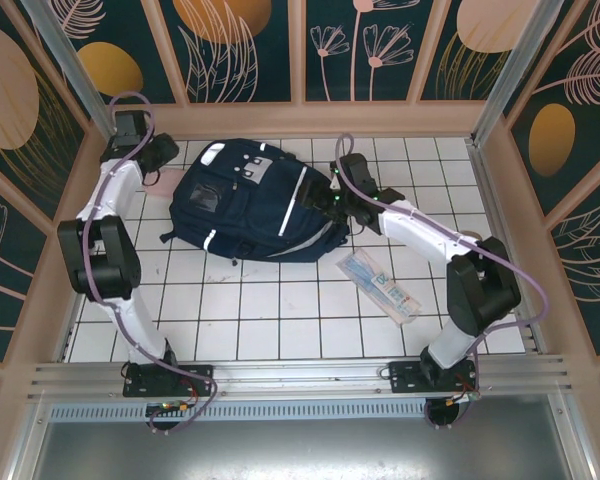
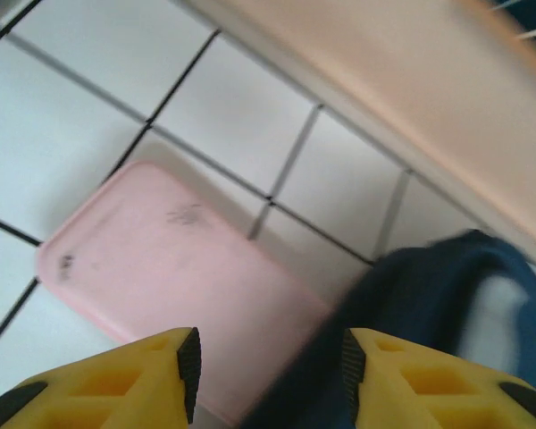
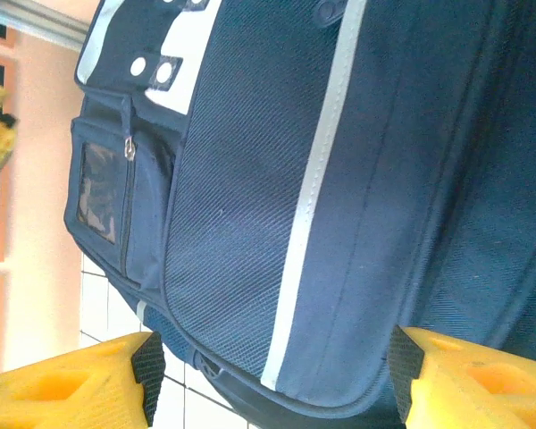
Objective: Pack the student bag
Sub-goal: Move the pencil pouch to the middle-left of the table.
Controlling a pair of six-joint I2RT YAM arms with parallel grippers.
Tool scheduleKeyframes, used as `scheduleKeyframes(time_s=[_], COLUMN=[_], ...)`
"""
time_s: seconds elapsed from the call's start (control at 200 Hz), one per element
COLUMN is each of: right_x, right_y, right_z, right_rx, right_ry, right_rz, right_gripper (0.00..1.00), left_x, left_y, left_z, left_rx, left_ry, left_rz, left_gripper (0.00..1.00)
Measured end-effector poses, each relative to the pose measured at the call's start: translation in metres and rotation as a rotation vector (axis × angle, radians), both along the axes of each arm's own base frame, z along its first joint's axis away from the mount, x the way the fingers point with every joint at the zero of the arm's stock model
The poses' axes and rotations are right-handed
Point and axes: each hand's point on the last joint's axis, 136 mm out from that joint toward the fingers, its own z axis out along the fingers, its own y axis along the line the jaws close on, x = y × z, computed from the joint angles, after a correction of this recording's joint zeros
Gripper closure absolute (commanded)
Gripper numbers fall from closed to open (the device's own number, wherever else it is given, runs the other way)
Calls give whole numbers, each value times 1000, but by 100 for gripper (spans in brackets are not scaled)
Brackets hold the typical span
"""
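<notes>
The student bag [image 1: 250,205] lies flat on the tiled floor at the back middle, dark navy with white stripes and its front pocket facing up. My left gripper [image 1: 163,157] hovers at the bag's top-left corner. In the left wrist view it [image 2: 270,371] is open, over a flat pink case [image 2: 188,268] and the blurred navy edge of the bag [image 2: 447,295]. My right gripper [image 1: 336,196] is at the bag's right side. There it [image 3: 272,375] stands partly open just above the bag's striped side panel [image 3: 339,179], holding nothing.
A clear pencil case [image 1: 380,285] with items inside lies on the tiles to the right of the bag, near the right arm. A sliver of the pink case [image 1: 170,184] shows by the bag's left edge. Wooden walls [image 1: 320,115] close the back and sides.
</notes>
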Motion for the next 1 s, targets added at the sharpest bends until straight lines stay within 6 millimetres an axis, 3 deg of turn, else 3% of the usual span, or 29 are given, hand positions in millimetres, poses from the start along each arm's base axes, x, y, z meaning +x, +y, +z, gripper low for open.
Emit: scheduleKeyframes(time_s=[0.115,0.19,0.405,0.595,0.7,0.881,1.001], right_x=[-1,-1,2,6,10,15,18], right_y=[8,11,17,21,27,36,42], right_z=[-3,-5,-14,-20,-21,-21,-25], right_rx=[5,3,-12,-26,-21,-4,2], right_ry=[13,20,46,59,60,67,76], right_rz=[22,32,56,74,90,111,124], right_gripper=[30,30,30,31,31,31,32], left_x=[13,25,63,57,31,-43,-87], left_y=[20,23,18,20,26,34,28], left_z=[-46,-64,-76,-88,-89,-94,-97], left_rx=[-39,-61,-118,-115,-67,10,0], left_ry=[64,77,35,44,76,181,211], left_rz=[19,13,-19,6,57,153,195], left_gripper=[53,53,54,58,58,63,63])
